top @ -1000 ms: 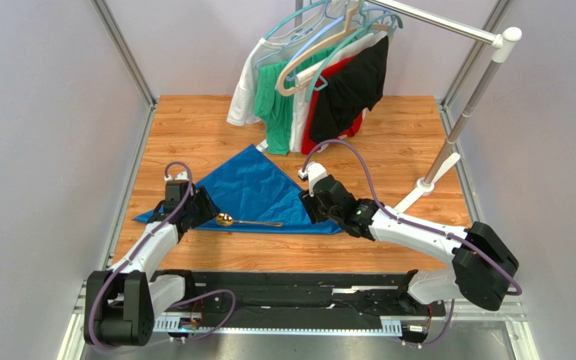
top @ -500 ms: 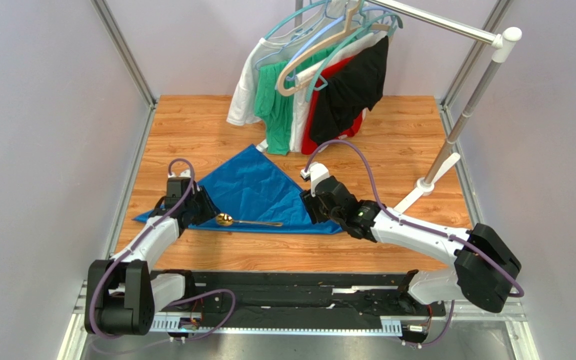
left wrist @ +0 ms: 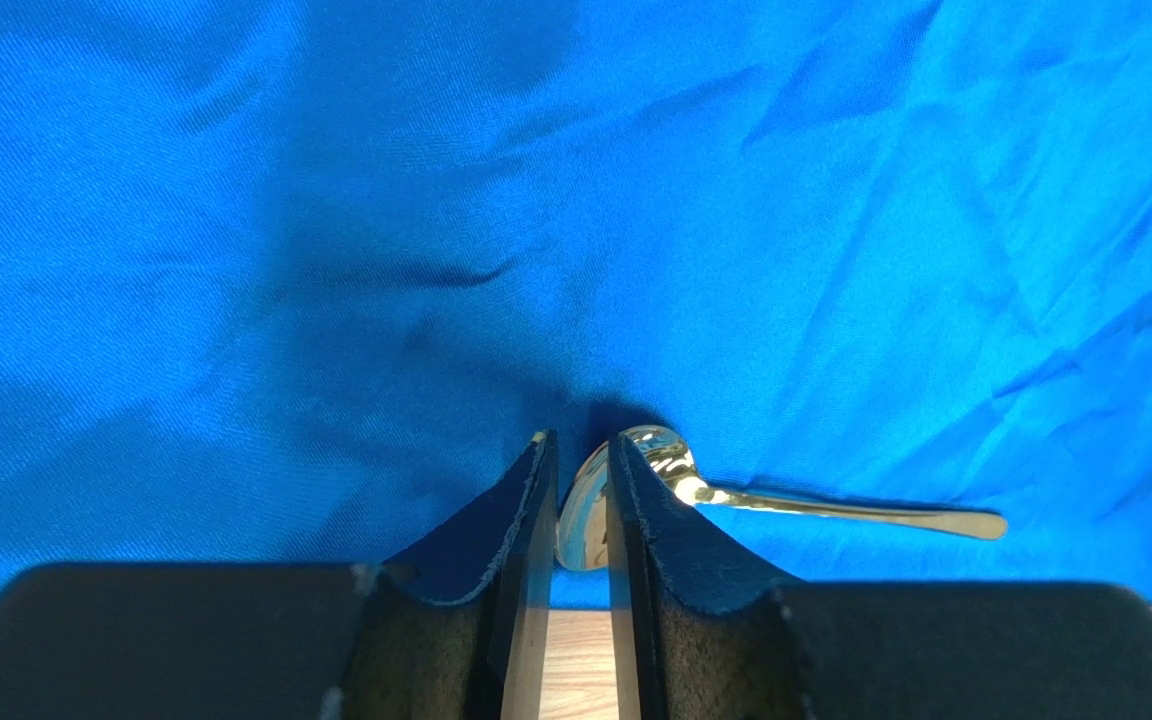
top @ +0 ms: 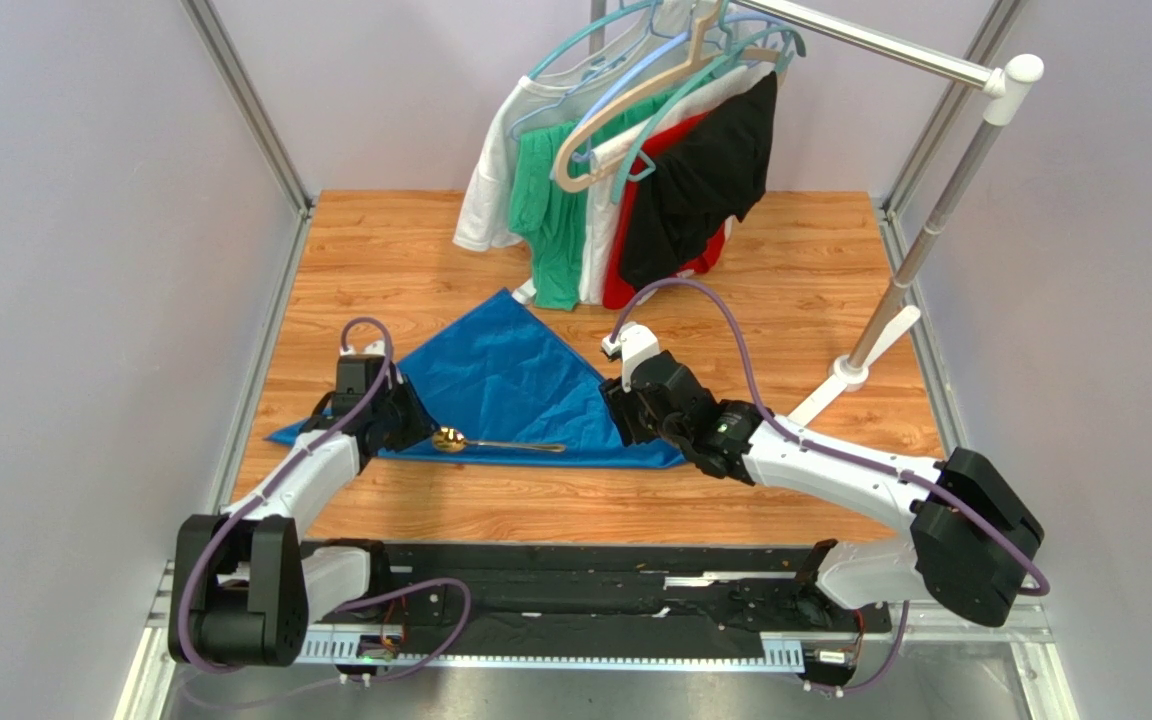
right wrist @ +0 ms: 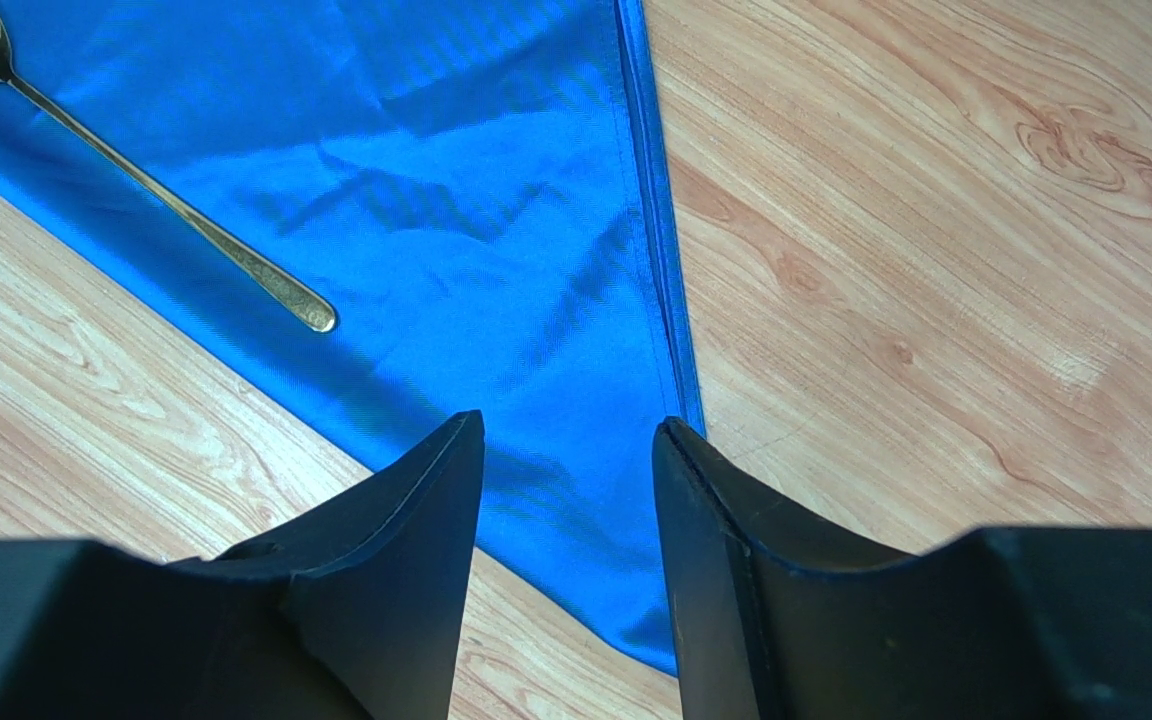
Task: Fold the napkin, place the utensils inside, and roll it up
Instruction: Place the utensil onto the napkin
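Folded napkin (top: 515,383) lies on the table (top: 808,285), spoon (top: 500,444) along its near hem; rolling seems next. Your left claw (left wrist: 579,450) sits nearly together at the spoon's bowl, and I cannot tell if it holds. Your right claw (right wrist: 567,432) gapes above the right corner, which needs pinching.

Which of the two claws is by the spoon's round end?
The left claw: its tips flank the bowl of the gold spoon on the blue napkin. The right claw hangs open over the napkin's other corner.
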